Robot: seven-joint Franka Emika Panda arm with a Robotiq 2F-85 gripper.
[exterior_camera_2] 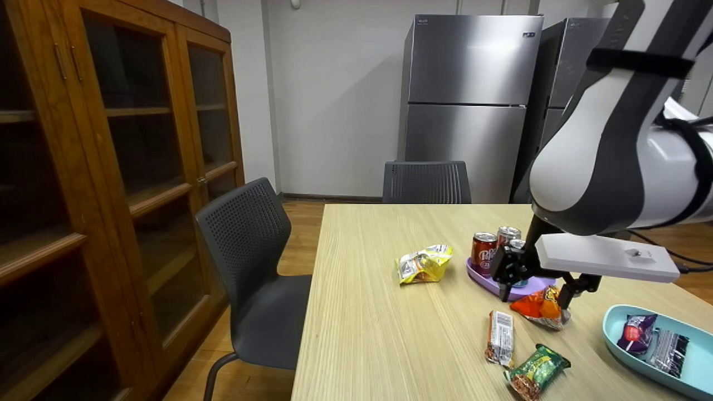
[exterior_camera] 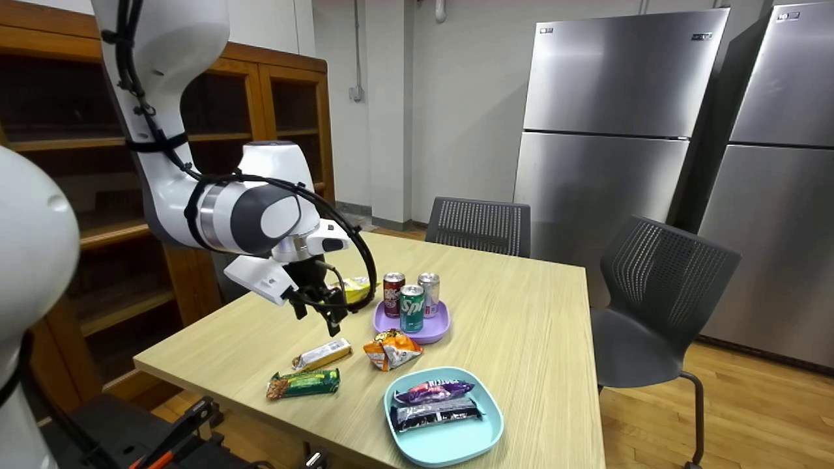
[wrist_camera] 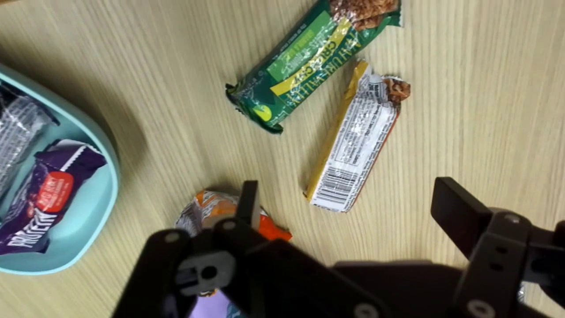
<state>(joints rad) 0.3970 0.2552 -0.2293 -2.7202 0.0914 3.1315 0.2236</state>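
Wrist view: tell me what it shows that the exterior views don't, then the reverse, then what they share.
Only the wrist view shows a distinct barcode on the white-backed bar.

Only the exterior views, both of them, show the fridges, the chairs and the wooden cabinet.

All share the open pincer, that same bar, the green bar, the orange bag and the blue tray holding two wrapped bars.
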